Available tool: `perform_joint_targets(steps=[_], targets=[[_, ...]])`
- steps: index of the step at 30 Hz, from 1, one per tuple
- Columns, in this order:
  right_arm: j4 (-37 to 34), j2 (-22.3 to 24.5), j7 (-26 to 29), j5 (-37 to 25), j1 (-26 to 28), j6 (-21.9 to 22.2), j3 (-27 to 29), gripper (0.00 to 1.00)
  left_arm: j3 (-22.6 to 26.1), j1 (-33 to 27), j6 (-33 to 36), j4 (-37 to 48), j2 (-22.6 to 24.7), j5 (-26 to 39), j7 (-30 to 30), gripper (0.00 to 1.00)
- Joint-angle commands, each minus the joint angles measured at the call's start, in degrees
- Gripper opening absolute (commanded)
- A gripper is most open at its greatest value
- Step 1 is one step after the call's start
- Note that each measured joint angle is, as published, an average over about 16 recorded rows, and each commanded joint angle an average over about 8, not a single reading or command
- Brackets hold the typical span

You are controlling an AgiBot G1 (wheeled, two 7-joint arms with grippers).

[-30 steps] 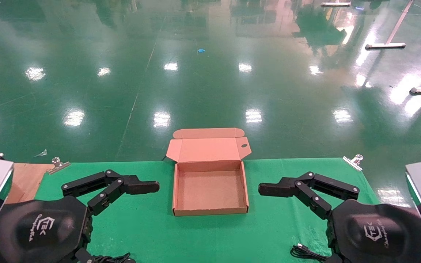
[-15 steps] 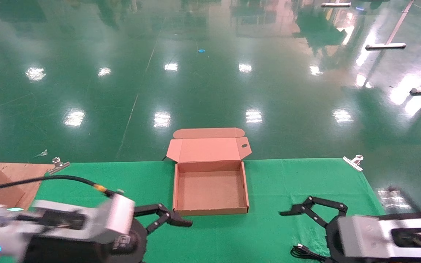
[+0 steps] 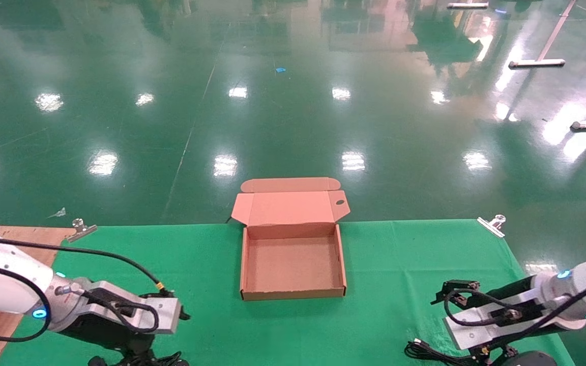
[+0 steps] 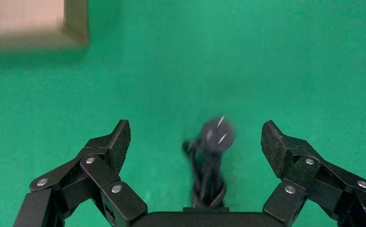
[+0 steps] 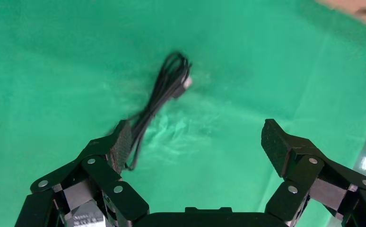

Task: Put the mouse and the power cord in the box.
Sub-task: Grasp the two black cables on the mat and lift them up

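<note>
Both arms have swung down and back from where they hovered beside the box a second ago, and each gripper now points at the near edge of the desk (image 3: 400,254) instead of flanking the cardboard. The left gripper (image 4: 195,142) hangs with its jaws spread wide, straddling the power cord (image 4: 209,165), whose bundled loops lie on the green cloth with the two-pin plug (image 4: 217,134) at the far end. The right gripper (image 5: 195,142) is likewise spread open over a second coiled cable (image 5: 164,92), thinner and ending in a small flat connector. The box (image 3: 293,294) sits open at mid-desk with its flap lid (image 3: 290,207) standing back, well apart from both cables, and nothing is in it yet. The mouse shows only in part, at the bottom right of the head camera's frame, beside the right gripper.

For the step in hand, picking up the cord, the left gripper would do best to descend straight down over the thickest part of the bundle just behind the plug, so the fingers (image 4: 117,142) close across all the loops together rather than snagging a single strand. A grip too near the plug risks the loops trailing and catching the box wall on the way over.
</note>
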Motion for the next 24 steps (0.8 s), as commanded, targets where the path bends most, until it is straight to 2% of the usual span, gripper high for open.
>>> perform_joint_targets(steps=[1,9,18,19,20,24], targets=[[-4.1,-2.0,-2.1,-1.8,0.7,1.9,-0.9,1.0,1.1,-0.8,-2.5,4.2,1.0,2.3,2.5,1.0],[-16.9,-7.4,-9.3,-3.1,1.6,6.8,-1.9,1.0,1.6,0.3,-8.0,12.4,2.3,3.7,6.4,1.0],[-26.1,-10.0,-14.7,-3.2,2.8,9.7,-1.9,1.0,1.1,1.0,-11.6,17.3,2.8,3.2,8.9,1.0],[-26.8,-10.2,-15.2,-3.2,2.9,9.9,-1.9,0.94,1.0,1.0,-11.8,17.7,2.9,3.1,9.1,0.93],[-27.5,-10.4,-15.6,-3.2,3.0,10.0,-2.0,0.83,0.9,1.1,-11.9,18.1,2.9,2.9,9.3,0.8],[-29.6,-11.0,-17.2,-3.5,3.3,10.7,-2.1,0.33,0.8,1.3,-12.1,19.2,2.9,2.7,10.0,0.3]])
